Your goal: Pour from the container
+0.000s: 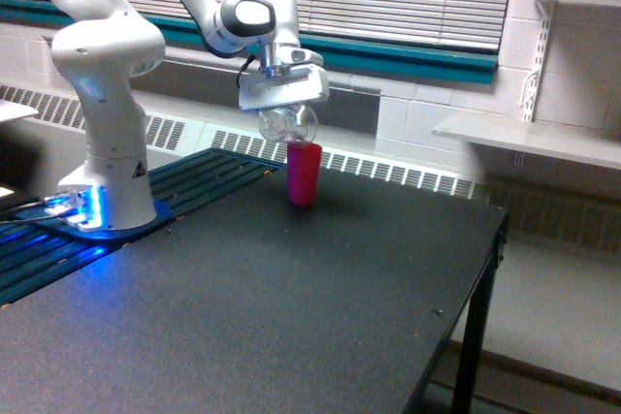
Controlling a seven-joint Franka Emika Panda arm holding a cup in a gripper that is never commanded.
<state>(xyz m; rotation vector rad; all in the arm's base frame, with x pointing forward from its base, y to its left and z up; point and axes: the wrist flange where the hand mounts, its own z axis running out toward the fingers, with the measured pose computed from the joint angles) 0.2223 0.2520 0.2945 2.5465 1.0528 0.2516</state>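
Here the pincer (286, 115), clamped on the clear plastic cup (288, 124), tips it over the pink tumbler (303, 174) on the bench (291, 307), seemingly so contents drop inside.

We cannot make out the fingers behind the clear container (288, 123); their hold is obscured by glare. Any contents are too small to confirm. The arm (107, 75) is cut off at the top edge, and the surface (291, 307) runs past the bottom edge.
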